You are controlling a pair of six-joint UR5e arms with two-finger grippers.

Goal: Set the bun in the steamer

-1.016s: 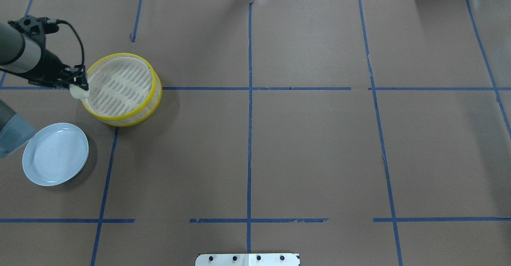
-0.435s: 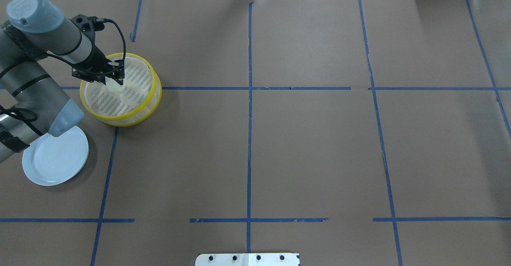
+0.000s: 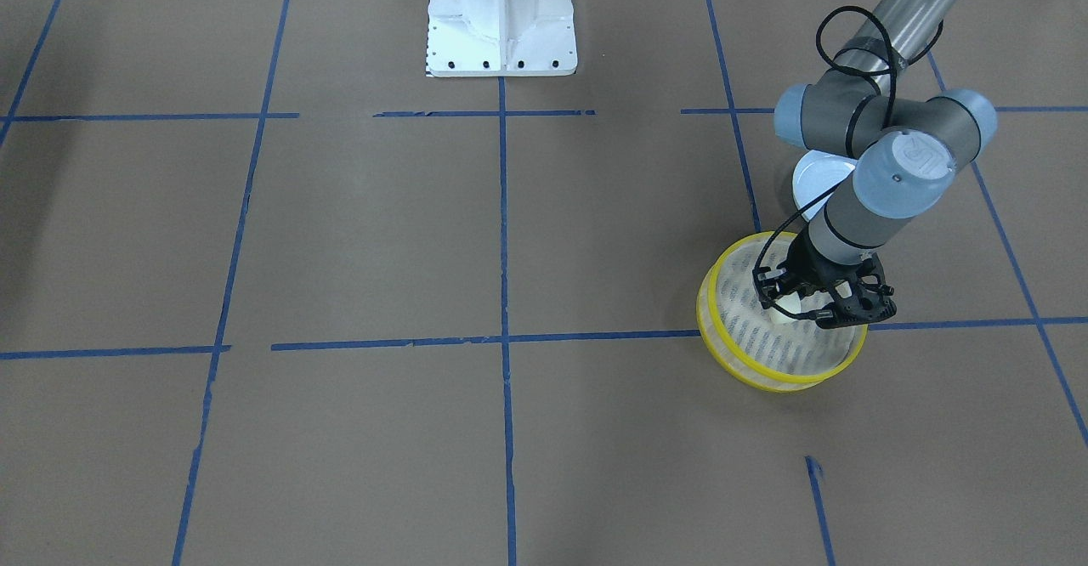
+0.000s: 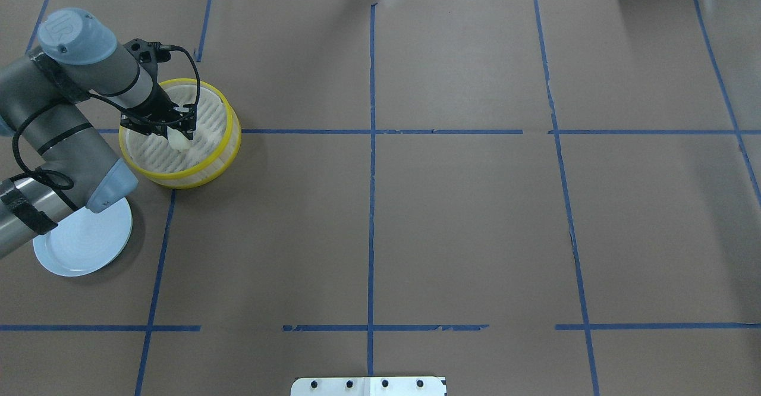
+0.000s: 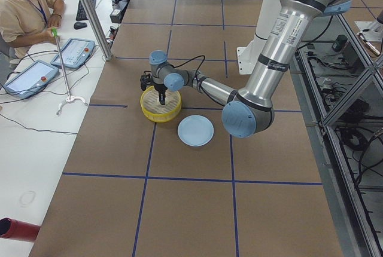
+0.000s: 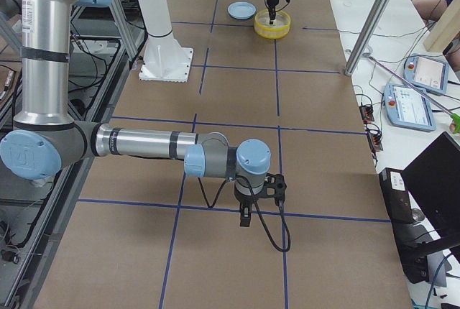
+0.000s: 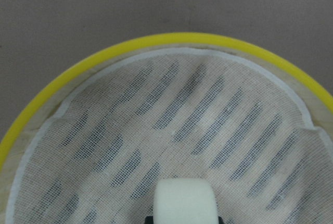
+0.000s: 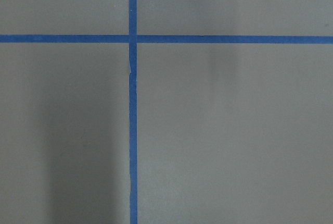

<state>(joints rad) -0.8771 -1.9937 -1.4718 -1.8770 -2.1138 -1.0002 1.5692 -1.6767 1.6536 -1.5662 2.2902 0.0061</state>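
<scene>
The steamer (image 4: 230,144), a round basket with yellow rims and a slatted whitish floor, stands at the table's left. It also shows in the front-facing view (image 3: 765,379) and the left wrist view (image 7: 156,39). My left gripper (image 4: 179,136) is inside the steamer's rim, part open around the cream-white bun (image 4: 178,141), letting it go. The bun rests on the slatted floor near the middle. The bun (image 7: 184,201) shows at the bottom of the left wrist view. My right gripper (image 6: 246,217) hangs over bare table far from the steamer; I cannot tell if it is open or shut.
A pale blue plate (image 4: 83,242) lies near the steamer on the robot's side, partly under my left arm's elbow. Blue tape lines (image 4: 371,146) cross the brown table cover. The robot's white base (image 3: 501,14) stands mid-table. An operator (image 5: 24,12) sits at the side.
My left gripper has carried the bun from the steamer's left rim to over the middle of its floor and lowered it. The arm's elbow has swung over the plate.
</scene>
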